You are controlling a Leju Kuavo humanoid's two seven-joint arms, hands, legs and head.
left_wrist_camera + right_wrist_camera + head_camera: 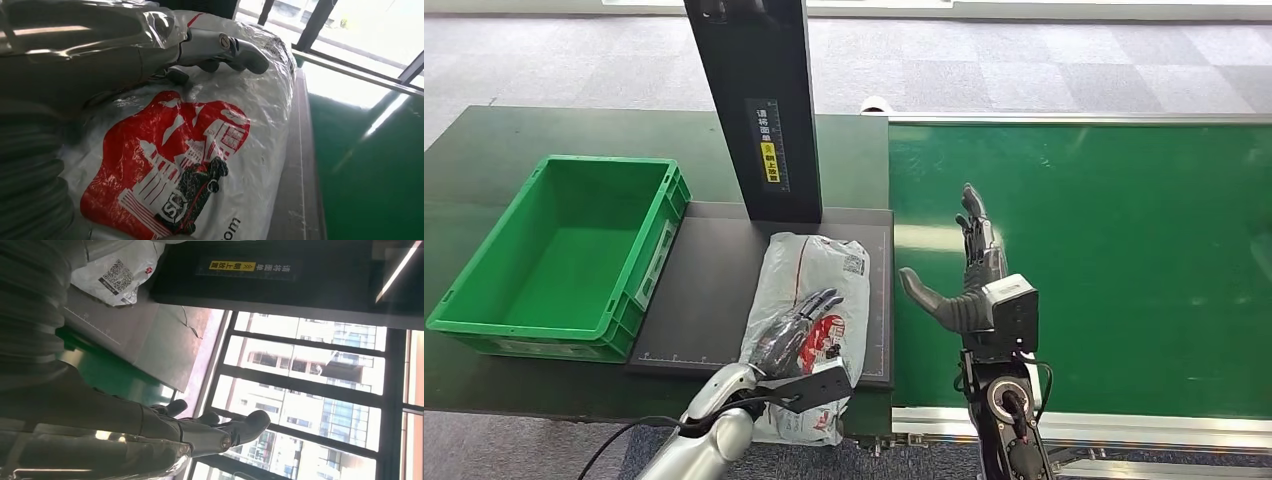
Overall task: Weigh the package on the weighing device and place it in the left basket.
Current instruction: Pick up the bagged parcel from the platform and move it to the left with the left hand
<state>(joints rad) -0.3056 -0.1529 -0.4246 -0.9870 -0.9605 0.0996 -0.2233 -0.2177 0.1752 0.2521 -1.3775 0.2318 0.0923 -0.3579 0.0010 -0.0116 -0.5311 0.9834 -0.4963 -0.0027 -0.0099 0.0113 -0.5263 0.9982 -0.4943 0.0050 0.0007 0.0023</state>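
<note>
Crinkled white plastic with a red print marks our package (809,310), which lies on the dark scale (709,290), just in front of the black post (759,100) that rises from the scale's far edge. Its long axis runs away from us toward that post, with the labelled end pointing at the post and the near end hanging over the scale's front edge.

Our left hand (796,325) rests on top of the package, fingers stretched flat along its length; in the left wrist view the thumb (225,47) lies on the wrinkled film and the fingers do not curl round anything, so we judge this a flat press, not a grip. Our right hand (969,275) stands upright over the green belt (1124,260), right of the scale, fingers spread wide and holding nothing.

From the scale, the green basket (484,330) sits directly left on the desk (484,140), touching or nearly touching the scale's edge. Our left hand is the nearer one, so the carry would run sideways, across the package's long axis.
</note>
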